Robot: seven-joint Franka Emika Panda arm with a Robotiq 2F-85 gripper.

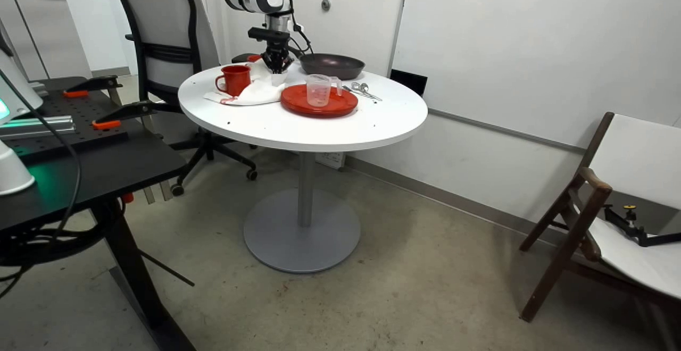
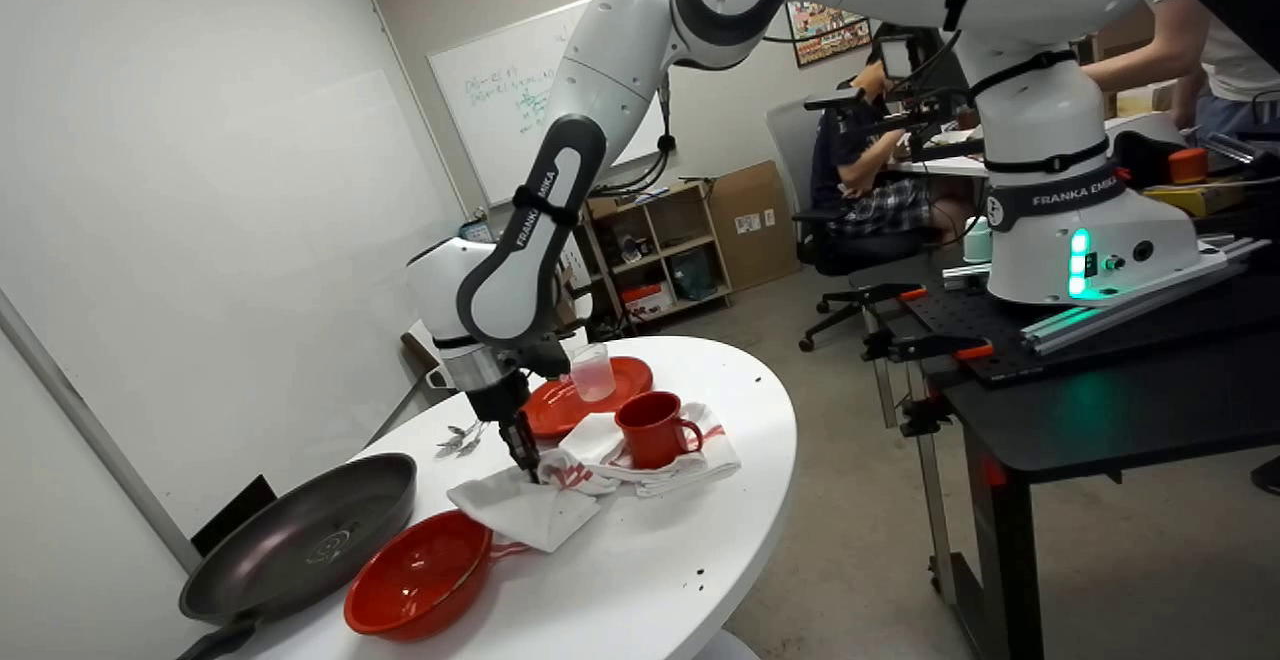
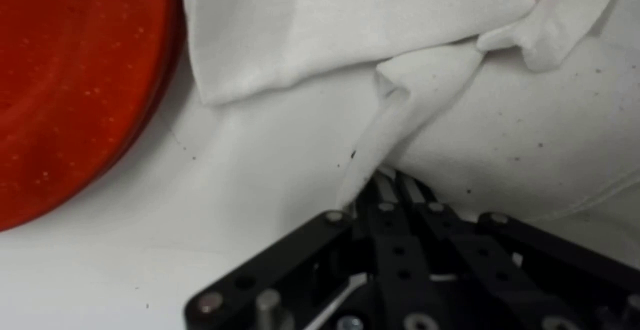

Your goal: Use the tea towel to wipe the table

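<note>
The white tea towel with red stripes lies rumpled on the round white table [image 1: 388, 106]. The towel shows in both exterior views [image 1: 260, 94] [image 2: 530, 512] and in the wrist view [image 3: 300, 25]. My gripper points down at it in both exterior views [image 1: 277, 70] [image 2: 533, 474]. In the wrist view the fingers [image 3: 392, 175] are close together, with a fold of towel at their tips; the very tips are hidden in the cloth. A red mug [image 2: 650, 435] stands on the folded part of the towel. Small dark specks [image 2: 700, 572] lie on the table and cloth.
A red plate [image 1: 319, 109] with a clear measuring cup [image 1: 318, 93] stands beside the towel; the plate's edge is close in the wrist view [image 3: 100, 80]. A dark pan [image 2: 300, 545], a red bowl [image 2: 420, 580] and metal spoons [image 1: 363, 90] are also on the table.
</note>
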